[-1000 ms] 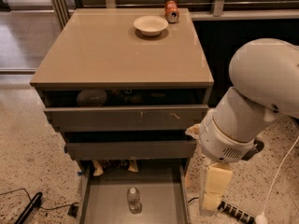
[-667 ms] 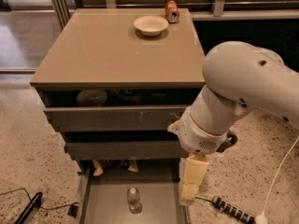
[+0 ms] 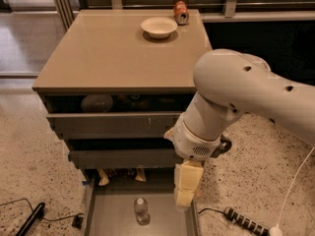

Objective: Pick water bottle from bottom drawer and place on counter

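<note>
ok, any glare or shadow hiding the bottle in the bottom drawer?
Camera view: no; the water bottle stands evenly lit on the bottom drawer floor, the gripper hanging beside it. Soft glare sheens the counter; the upper drawer openings are in deep shadow.

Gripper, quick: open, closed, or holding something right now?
The gripper: open or closed cannot be told; it hangs above the right side of the bottom drawer, apart from the water bottle standing inside.
</note>
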`<state>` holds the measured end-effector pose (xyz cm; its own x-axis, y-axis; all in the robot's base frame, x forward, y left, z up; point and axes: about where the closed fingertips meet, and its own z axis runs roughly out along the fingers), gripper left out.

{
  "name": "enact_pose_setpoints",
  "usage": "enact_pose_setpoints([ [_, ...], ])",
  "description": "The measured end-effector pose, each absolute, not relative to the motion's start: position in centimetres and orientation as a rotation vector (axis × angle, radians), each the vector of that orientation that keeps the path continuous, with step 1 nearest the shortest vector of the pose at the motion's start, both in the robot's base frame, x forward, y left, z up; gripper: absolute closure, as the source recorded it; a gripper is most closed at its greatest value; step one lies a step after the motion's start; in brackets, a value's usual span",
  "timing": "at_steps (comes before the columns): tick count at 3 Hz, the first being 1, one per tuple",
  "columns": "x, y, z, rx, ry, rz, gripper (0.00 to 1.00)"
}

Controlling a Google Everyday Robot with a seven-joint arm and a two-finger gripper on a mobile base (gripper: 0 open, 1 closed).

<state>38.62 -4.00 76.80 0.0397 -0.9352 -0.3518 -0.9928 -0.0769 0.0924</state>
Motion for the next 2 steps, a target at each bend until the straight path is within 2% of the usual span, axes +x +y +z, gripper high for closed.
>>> enact_pose_setpoints([
  [2,41.4,-1.1,71.6,-2.138,1.965,0.587,0.00],
])
